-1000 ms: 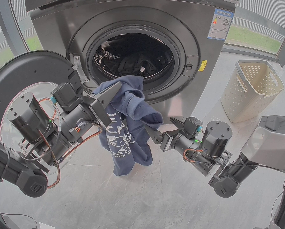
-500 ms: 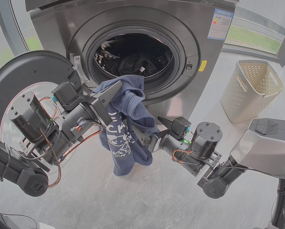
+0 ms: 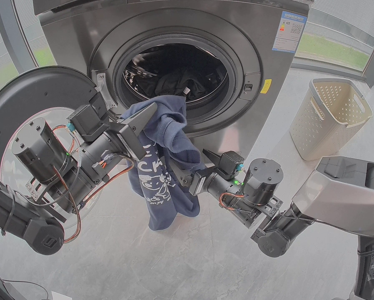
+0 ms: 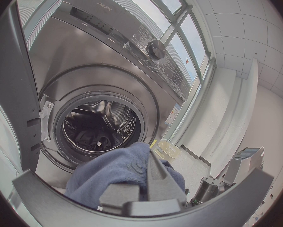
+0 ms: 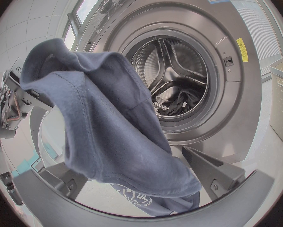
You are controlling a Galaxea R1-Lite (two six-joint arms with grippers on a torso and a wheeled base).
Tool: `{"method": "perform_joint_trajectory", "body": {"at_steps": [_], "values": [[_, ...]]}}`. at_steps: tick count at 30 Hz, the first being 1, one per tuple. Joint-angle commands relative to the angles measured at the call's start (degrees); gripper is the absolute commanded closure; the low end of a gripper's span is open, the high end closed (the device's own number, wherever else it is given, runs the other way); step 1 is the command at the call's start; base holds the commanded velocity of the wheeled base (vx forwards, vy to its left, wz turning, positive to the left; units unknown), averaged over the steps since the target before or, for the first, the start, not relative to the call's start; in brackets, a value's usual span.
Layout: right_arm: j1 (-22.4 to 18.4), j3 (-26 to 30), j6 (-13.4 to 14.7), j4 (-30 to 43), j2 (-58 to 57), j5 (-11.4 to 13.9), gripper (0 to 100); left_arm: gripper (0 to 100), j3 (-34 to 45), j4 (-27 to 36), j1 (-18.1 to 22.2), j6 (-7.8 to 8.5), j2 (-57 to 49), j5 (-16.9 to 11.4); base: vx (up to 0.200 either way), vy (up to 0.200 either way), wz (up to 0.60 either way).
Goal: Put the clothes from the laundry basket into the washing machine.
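A dark blue printed garment (image 3: 166, 146) hangs in front of the washing machine (image 3: 253, 42) with my left gripper (image 3: 147, 115) shut on its upper fold. The cloth sits just below the open drum mouth (image 3: 174, 76), where dark clothes (image 3: 178, 84) lie inside. My right gripper (image 3: 191, 165) is open at the garment's lower right fold. In the right wrist view the garment (image 5: 116, 126) drapes between the spread fingers (image 5: 211, 171). In the left wrist view the cloth (image 4: 116, 171) bunches over my left gripper (image 4: 147, 186), with the drum (image 4: 97, 126) beyond.
The machine's round door (image 3: 32, 92) stands swung open on the left, behind my left arm. A cream laundry basket (image 3: 328, 117) stands on the tiled floor to the right of the machine; I see no clothes through its opening. Bare floor (image 3: 174, 263) lies below the garment.
My right arm has moved left, bringing its open gripper up to the hanging garment. My left gripper has stayed nearly still with the cloth.
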Motion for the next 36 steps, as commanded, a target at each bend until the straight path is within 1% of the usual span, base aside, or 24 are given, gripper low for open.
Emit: {"method": "perform_joint_trajectory", "body": {"at_steps": [1, 6, 10, 13, 15, 18, 22, 25, 30, 36], "values": [[-0.52, 2.70, -0.06, -0.09, -3.27, -0.11, 0, 100, -0.78, -0.02, 0.72, 0.03, 0.69, 0.51, 0.000, 0.000, 0.00], [-1.14, 7.45, -0.23, -0.01, -8.90, -0.11, 0, 100, -0.78, -0.11, 0.81, -0.05, 0.78, 0.51, 0.000, 0.000, 0.00], [-4.48, 11.05, -1.11, 0.26, -12.06, -0.11, 0, 100, -0.87, -0.02, 0.81, -0.05, 0.78, 0.59, 0.000, 0.000, 0.00], [-6.94, 11.93, -1.37, 0.61, -12.85, 0.16, 0, 100, -0.87, -0.02, 0.81, -0.05, 0.69, 0.59, 0.000, 0.000, 0.00], [-7.64, 12.02, -1.37, 0.61, -12.68, 0.33, 0, 100, -0.78, -0.11, 0.72, -0.05, 0.69, 0.59, 0.000, 0.000, 0.00], [-6.85, 11.75, -1.29, 0.70, -11.27, 0.24, 0, 100, -0.87, -0.11, 0.72, -0.05, 0.69, 0.51, 0.000, 0.000, 0.00], [-4.83, 9.99, -1.20, 0.61, -8.46, 0.16, 0, 100, -0.87, -0.11, 0.63, -0.05, 0.61, 0.51, 0.000, 0.000, 0.00], [-4.22, 8.94, -1.11, 0.61, -6.61, 0.07, 0, 100, -0.78, -0.20, 0.72, -0.05, 0.61, 0.51, 0.000, 0.000, 0.00], [-3.60, 8.94, -1.02, 0.26, -5.64, -0.02, 0, 100, -0.87, -0.46, 0.72, -0.14, 0.69, 0.51, 0.000, 0.000, 0.00], [-1.75, 9.38, -0.58, 0.08, -3.45, -0.28, 0, 100, -1.66, -0.46, 0.72, -0.14, 0.87, 0.51, 0.000, 0.000, 0.00]]}}
